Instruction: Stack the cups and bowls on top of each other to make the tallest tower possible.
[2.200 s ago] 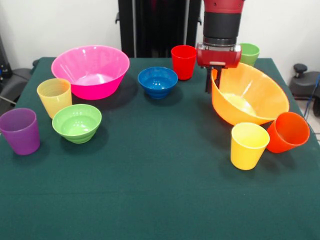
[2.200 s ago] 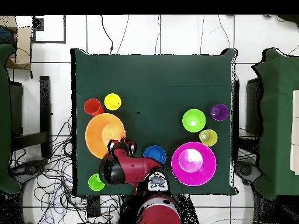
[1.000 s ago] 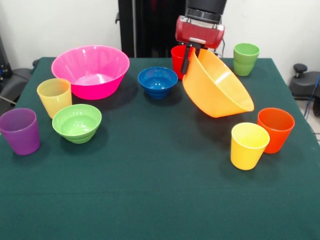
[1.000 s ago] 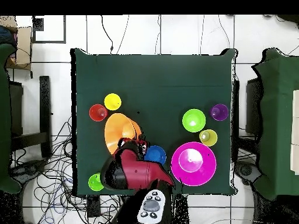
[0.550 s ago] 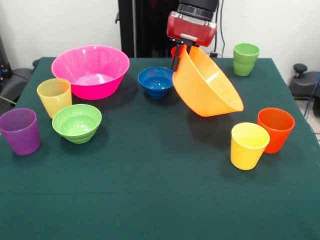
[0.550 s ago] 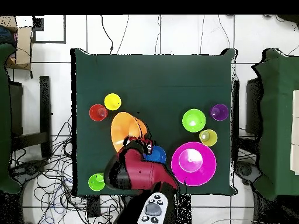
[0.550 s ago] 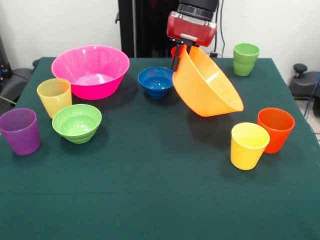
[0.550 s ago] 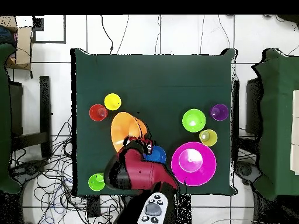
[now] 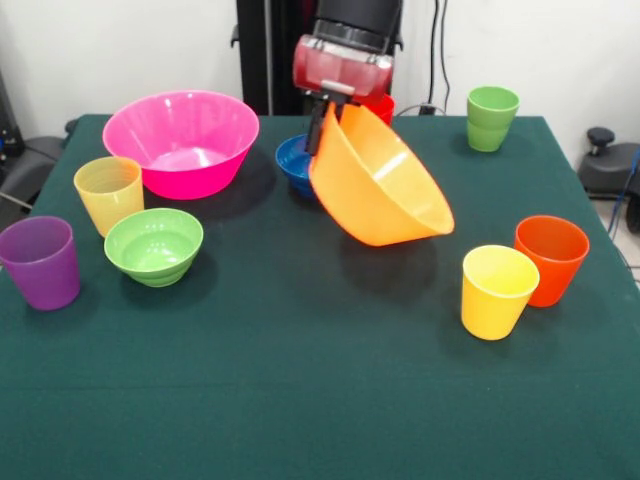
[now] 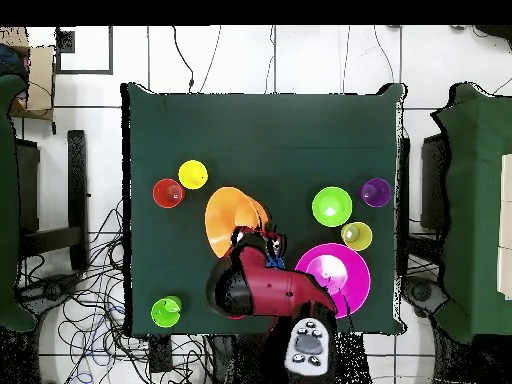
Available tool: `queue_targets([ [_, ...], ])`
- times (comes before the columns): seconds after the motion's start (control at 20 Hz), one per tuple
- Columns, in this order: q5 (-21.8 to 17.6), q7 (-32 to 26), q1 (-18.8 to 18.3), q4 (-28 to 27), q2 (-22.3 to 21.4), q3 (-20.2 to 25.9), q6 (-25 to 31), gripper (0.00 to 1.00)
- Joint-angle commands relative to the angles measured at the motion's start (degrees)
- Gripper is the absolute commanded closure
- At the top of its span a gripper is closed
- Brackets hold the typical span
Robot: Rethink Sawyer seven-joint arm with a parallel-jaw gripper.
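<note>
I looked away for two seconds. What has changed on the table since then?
The gripper, shut on the orange bowl, lifted it off the table and carried it, tilted, toward the blue bowl and pink bowl. The orange-red cup now stands upright. Everything else stayed put.

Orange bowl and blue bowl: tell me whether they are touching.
Cannot tell. In the front view the tilted orange bowl, held at its rim by the gripper, overlaps the blue bowl, hiding any gap.

A dark green cloth [image 9: 300, 400] is spread over the whole table. Tangled black cables [image 10: 90, 300] are seen on the white tiled floor [image 10: 300, 60] beyond its left edge.
</note>
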Motion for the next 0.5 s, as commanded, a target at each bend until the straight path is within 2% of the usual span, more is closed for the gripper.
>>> queue_targets([
  [0.05,-6.4,2.8,-5.4,-5.6,2.7,12.5,0.0,1.00],
  [0.5,-8.5,2.0,-5.5,-9.0,2.8,12.3,0.5,1.00],
])
